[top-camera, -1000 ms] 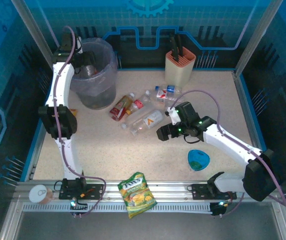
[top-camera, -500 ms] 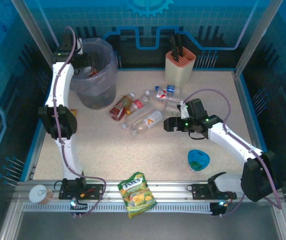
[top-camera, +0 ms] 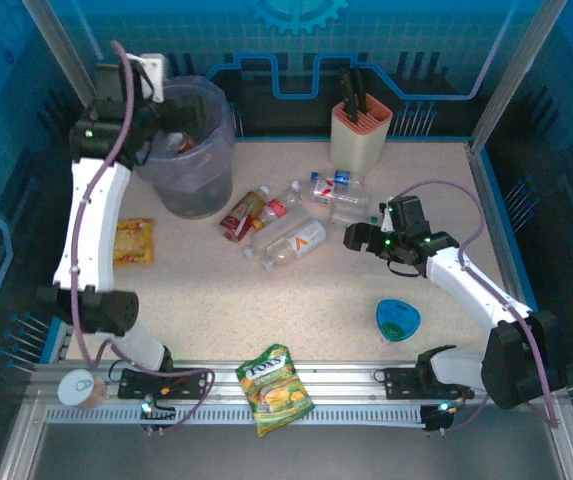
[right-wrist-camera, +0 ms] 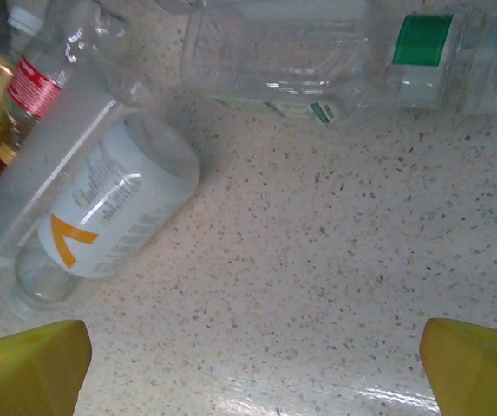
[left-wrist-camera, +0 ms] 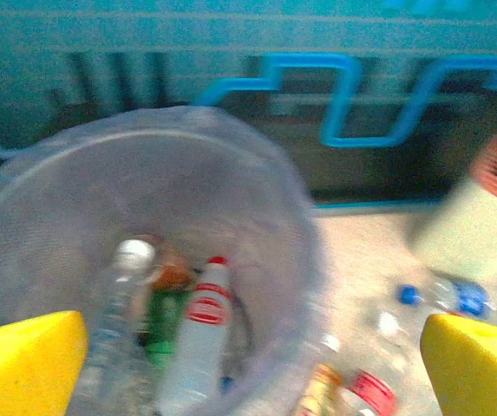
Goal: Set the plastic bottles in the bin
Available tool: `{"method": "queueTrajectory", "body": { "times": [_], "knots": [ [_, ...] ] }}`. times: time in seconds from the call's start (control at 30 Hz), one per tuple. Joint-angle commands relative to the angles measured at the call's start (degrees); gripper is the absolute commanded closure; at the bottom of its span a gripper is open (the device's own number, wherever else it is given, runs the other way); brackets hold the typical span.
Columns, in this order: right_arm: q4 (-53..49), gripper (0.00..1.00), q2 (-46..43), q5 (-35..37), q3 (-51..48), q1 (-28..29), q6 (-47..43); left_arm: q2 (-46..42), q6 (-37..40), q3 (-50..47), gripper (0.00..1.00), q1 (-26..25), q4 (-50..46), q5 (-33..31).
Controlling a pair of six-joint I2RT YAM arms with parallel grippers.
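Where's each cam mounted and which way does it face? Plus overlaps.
Top external: above and behind the bases, looking down on the table; left arm and right arm show.
Left wrist: over the bin, looking into it; its yellow fingertips in the bottom corners.
Right wrist: low over the table, facing the orange-marked bottle; its yellow fingertips likewise.
Shared: top and left wrist, the bin; top and right wrist, that bottle.

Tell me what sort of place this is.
Probably a robotics lab test cell, not a home: the left arm and right arm are bolted to an aluminium rail, blue panels wall in the speckled table, and plastic bottles lie staged beside a lined bin.
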Motion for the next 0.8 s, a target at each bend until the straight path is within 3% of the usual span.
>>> {"method": "queueTrajectory", "body": {
  "times": [0.0,0.1,0.33,0.53,0.77],
  "knots": [
    [3.3,0.01,-2.5,-14.3,-0.3,-4.5,-2.1,-4.3,2.4,-10.2,0.01,-7.0,-0.2,1.0],
    [6.4,0.01,-5.9,-20.2,-3.4,-6.8,-1.8,-7.0,2.1,-18.8,0.01,-13.9,1.3,0.1],
    [6.4,0.04,-9.6,-23.0,-6.5,-9.8,-1.1,-3.4,-0.9,-33.6,0.01,-24.9,10.3,-0.5],
    [5.0,0.04,-11.3,-23.6,-7.3,-10.3,-1.5,8.5,-2.3,-36.5,0.01,-29.2,17.6,1.1],
    [2.5,0.04,-14.5,-23.8,-8.5,-11.6,-3.0,15.8,-2.4,-36.8,0.01,-29.6,20.1,0.2]
  ]
}}
